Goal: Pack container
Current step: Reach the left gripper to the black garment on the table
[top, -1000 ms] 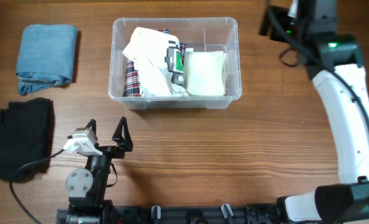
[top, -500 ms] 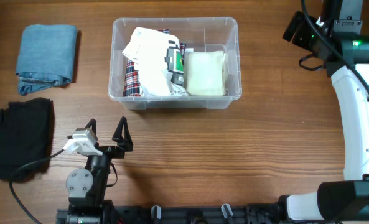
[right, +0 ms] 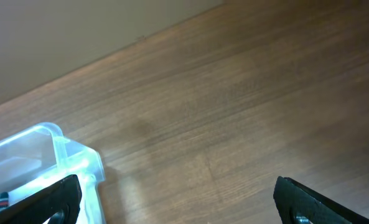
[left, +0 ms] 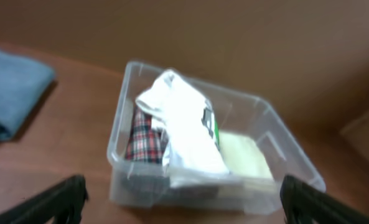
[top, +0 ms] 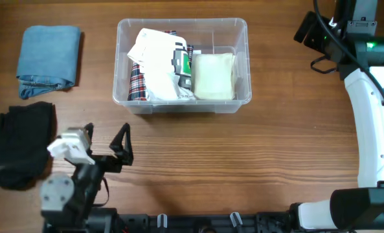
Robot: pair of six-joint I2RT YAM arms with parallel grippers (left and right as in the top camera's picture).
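Left claw point(top: 107, 133) and right claw point(right: 178, 190) both gape empty. The container point(top: 182, 21) looks stiff, light and slick, so it is best gripped at its rim.

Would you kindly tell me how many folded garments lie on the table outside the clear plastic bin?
2. A folded blue denim garment lies left of the clear plastic rectangular bin; a black fabric garment lies further left, nearer the robot. None seems hidden.
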